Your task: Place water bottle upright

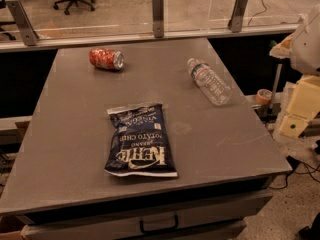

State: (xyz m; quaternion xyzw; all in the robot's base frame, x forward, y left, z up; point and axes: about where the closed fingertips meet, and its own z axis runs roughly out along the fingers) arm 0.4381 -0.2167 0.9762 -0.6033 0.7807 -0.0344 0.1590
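The water bottle (209, 81) is clear and ribbed, with a white cap and a thin label band. It lies on its side on the right part of the grey table (75, 134), with the cap pointing to the far left. My gripper (296, 115) hangs at the right edge of the view, beyond the table's right side. It is to the right of the bottle, well apart from it, and holds nothing that I can see.
A crushed red soda can (106, 59) lies on its side at the far left. A dark blue potato chip bag (139, 140) lies flat in the middle front. A glass railing with metal posts (158, 14) runs behind the table. A roll of tape (263, 96) sits to the right of the table.
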